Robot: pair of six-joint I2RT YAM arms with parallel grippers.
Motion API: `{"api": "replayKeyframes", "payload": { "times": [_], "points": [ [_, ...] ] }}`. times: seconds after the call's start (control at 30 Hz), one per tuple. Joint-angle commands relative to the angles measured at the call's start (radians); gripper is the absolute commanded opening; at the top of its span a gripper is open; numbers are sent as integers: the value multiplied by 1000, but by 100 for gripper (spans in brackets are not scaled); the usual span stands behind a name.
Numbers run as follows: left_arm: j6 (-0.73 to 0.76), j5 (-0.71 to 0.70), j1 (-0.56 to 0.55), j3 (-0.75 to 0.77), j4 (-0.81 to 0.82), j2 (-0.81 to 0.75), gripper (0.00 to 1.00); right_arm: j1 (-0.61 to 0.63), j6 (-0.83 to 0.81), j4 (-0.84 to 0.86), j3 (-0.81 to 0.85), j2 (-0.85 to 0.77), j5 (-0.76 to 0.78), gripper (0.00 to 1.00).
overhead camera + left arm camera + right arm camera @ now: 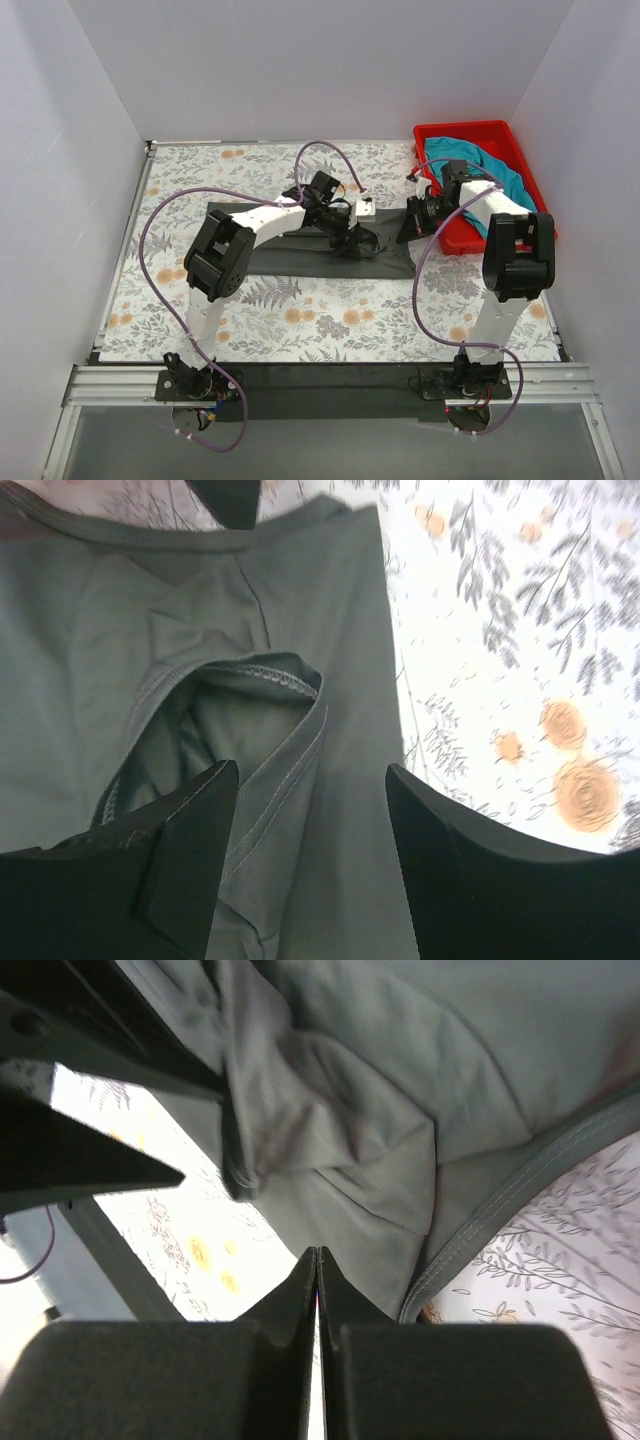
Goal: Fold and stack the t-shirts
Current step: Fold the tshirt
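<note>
The dark charcoal grey t-shirt [300, 262] lies as a long folded strip across the middle of the table. My left gripper [352, 240] hovers over a bunched part near its right end. In the left wrist view [310, 770] its jaws stand partly open and empty above the grey cloth [300, 610] and a stitched sleeve hem. My right gripper [412, 222] is at the strip's right end. In the right wrist view [317, 1252] its jaws are pressed together, with the grey cloth [450, 1060] lying beneath the tips. The teal-blue t-shirt [500, 172] lies crumpled in the bin.
The red plastic bin [465, 130] stands at the back right corner, just behind the right arm. The floral tablecloth [200, 180] covers the table. White walls close in the left, back and right. Purple cables loop over both arms.
</note>
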Motion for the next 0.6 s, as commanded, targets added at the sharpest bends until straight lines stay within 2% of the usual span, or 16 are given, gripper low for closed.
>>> {"api": "replayKeyframes", "payload": {
  "times": [0.0,0.13,0.33,0.57],
  "points": [
    [135,-11,1,67,-85,30,60,2,-18,-15,-37,40,14,3],
    [180,-41,-2,123,-146,77,54,11,-26,-13,-37,81,29,2],
    [164,-58,12,127,-128,68,31,22,-50,4,-70,109,141,1],
    [98,-81,55,115,-33,45,7,23,-53,19,-89,115,187,1]
  ]
}}
